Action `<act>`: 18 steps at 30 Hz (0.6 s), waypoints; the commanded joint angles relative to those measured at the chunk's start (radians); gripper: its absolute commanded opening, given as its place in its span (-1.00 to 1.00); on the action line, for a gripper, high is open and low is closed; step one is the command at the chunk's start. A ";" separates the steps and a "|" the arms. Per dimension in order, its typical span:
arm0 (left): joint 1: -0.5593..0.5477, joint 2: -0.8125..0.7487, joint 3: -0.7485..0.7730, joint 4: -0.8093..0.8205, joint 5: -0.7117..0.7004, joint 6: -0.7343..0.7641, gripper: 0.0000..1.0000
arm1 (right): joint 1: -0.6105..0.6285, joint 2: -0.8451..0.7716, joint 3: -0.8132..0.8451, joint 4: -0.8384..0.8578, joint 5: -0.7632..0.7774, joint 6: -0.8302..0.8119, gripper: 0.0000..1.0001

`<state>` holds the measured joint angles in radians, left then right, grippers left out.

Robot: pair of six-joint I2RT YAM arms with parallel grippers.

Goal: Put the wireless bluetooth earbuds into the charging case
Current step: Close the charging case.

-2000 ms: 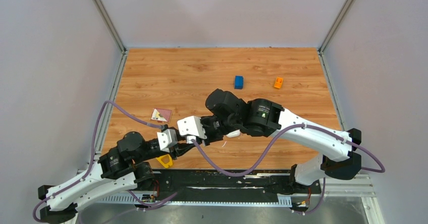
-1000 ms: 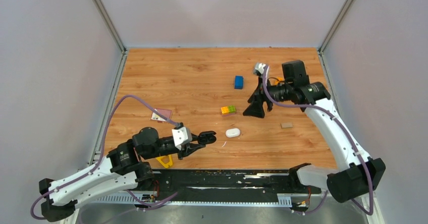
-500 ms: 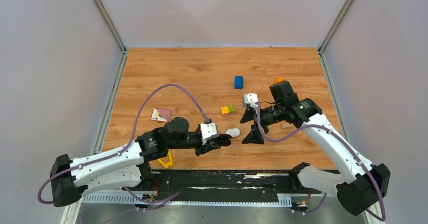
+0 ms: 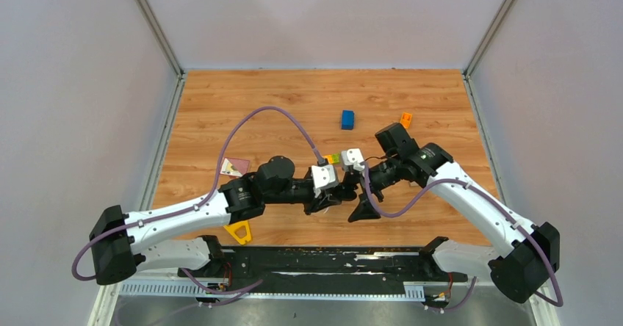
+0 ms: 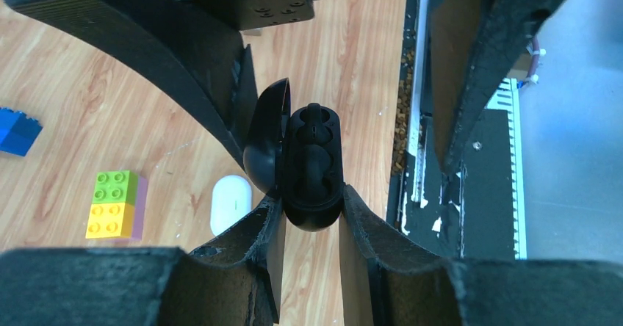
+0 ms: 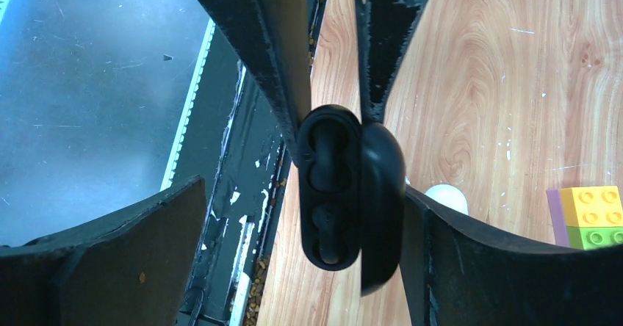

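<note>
My left gripper point(image 5: 312, 219) is shut on the lower end of the black charging case point(image 5: 314, 161), holding it above the table. Its lid point(image 5: 263, 139) hangs open to one side. Dark rounded shapes fill the case's wells point(image 6: 327, 186); I cannot tell whether they are the earbuds. My right gripper point(image 6: 305, 194) is open, with one finger on each side of the case. The finger point(image 6: 470, 252) on the lid side is close against the lid point(image 6: 382, 201). In the top view the two grippers point(image 4: 334, 197) point(image 4: 361, 194) meet near the table's front middle.
A white oval pebble-shaped object point(image 5: 230, 203) lies on the table under the case. A yellow-green brick point(image 4: 334, 158) is just behind the grippers. A blue brick point(image 4: 347, 119) and an orange brick point(image 4: 405, 120) lie further back. A pink card point(image 4: 235, 167) and a yellow triangular piece point(image 4: 239, 233) are at the left.
The left arm has carried the case rightward and slightly back over the white object. The right arm has swung in from the back right, and its jaws have widened around the case.
</note>
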<state>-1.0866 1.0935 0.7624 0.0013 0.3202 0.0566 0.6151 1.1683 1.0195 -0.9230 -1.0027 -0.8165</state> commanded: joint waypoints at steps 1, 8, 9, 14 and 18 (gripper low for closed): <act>-0.003 0.005 0.033 0.100 -0.082 -0.075 -1.00 | 0.005 -0.030 0.025 -0.023 -0.039 -0.039 0.86; -0.001 0.009 -0.014 0.074 -0.188 -0.219 -1.00 | -0.053 -0.059 0.099 -0.012 0.176 0.053 0.97; -0.001 0.000 -0.032 0.082 -0.188 -0.247 -1.00 | -0.070 -0.065 0.099 0.013 0.222 0.075 0.98; -0.002 -0.076 -0.136 0.099 -0.201 -0.404 -1.00 | -0.205 -0.116 0.044 0.180 0.266 0.283 0.99; -0.001 -0.133 -0.147 -0.026 -0.313 -0.508 -1.00 | -0.249 -0.109 -0.054 0.257 0.262 0.427 0.99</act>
<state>-1.0870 1.0294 0.6060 0.0299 0.1177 -0.2974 0.3985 1.0618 1.0431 -0.7921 -0.7658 -0.5835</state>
